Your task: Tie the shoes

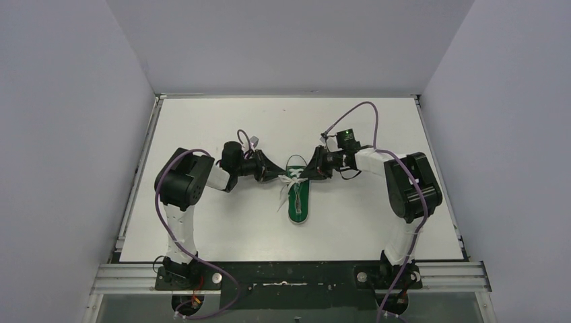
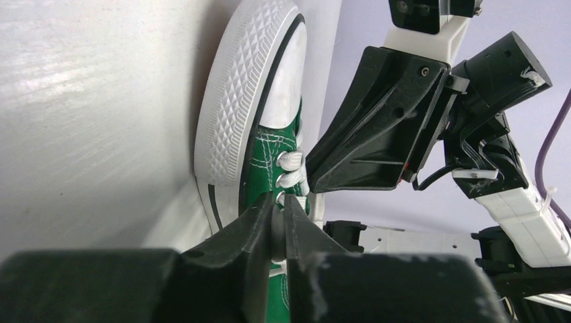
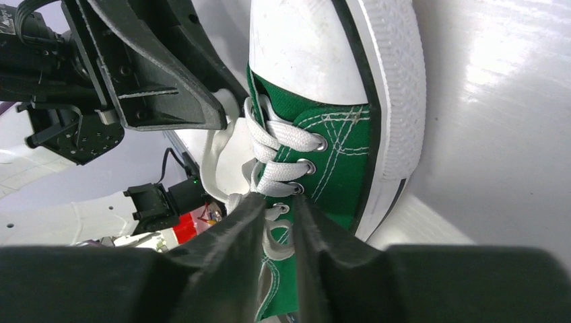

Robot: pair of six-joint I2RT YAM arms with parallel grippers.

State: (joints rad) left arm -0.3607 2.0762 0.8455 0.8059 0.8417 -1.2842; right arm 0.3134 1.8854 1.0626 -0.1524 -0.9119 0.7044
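The green sneaker (image 1: 298, 200) lies in the middle of the table, its white toe cap pointing to the far side. Its white laces (image 1: 289, 180) are bunched over the eyelets. My left gripper (image 1: 277, 175) is at the shoe's left side. In the left wrist view my left gripper (image 2: 278, 202) is pinched shut on a lace beside the green canvas (image 2: 266, 158). My right gripper (image 1: 310, 171) is at the shoe's right side. In the right wrist view my right gripper (image 3: 279, 203) stands nearly closed, with a lace loop (image 3: 277, 237) held in the narrow gap, by the eyelets (image 3: 304, 165).
The white table (image 1: 202, 222) has grey walls on three sides and a metal rail (image 1: 289, 276) at its near edge. Purple cables (image 1: 363, 108) loop over both arms. The two grippers face each other across the shoe, a few centimetres apart.
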